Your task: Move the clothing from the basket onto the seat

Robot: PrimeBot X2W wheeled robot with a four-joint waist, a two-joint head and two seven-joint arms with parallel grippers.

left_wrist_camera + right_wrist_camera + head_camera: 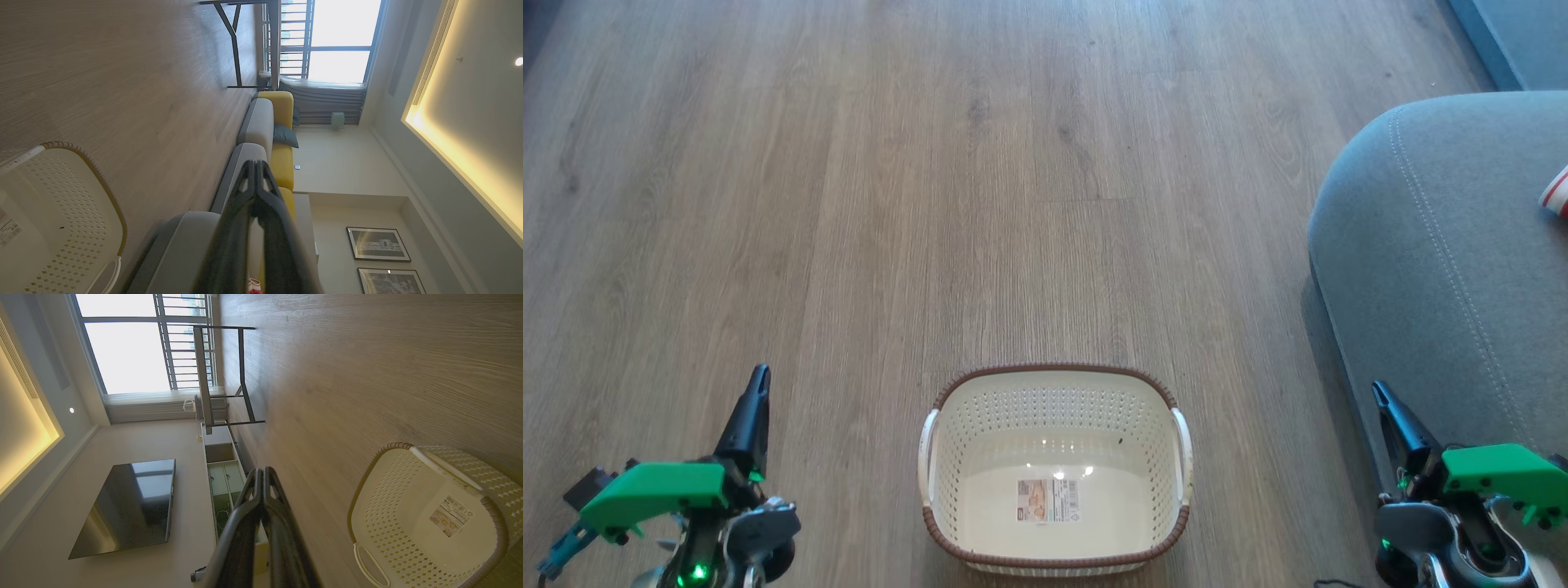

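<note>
- Step in hand: you are at the closing stage; the basket (1054, 400) stands on the wood floor (931, 163) with nothing inside but the sticker (1048, 500) on its bottom, so the transfer reads as done
- The clothing (1556, 193): a small red-and-white scrap lies on the seat (1421, 245) at the right edge of the head view, well apart from the basket; the left wrist view shows a similar red-and-white corner at its bottom edge, beyond the fingers
- Left gripper (759, 382): low at the left, over bare floor to the side of the basket, jaws pressed together and holding nothing; its wrist view shows the two fingers meeting at the tips
- Right gripper (1382, 398): low at the right, in front of the seat's near edge as the head camera sees it, jaws likewise closed and empty; its wrist view shows the tips touching
- Next move: judged from this, no further pick is called for; if you want certainty, turn the head toward the seat to bring the whole of the clothing into view, and keep both arms clear of the basket
- Hidden or cut off: most of the clothing lies past the frame edge, so you cannot tell how many garments there are or how they lie; whether the right gripper touches the seat cannot be told; both arms are cropped at the bottom of the head view
</note>
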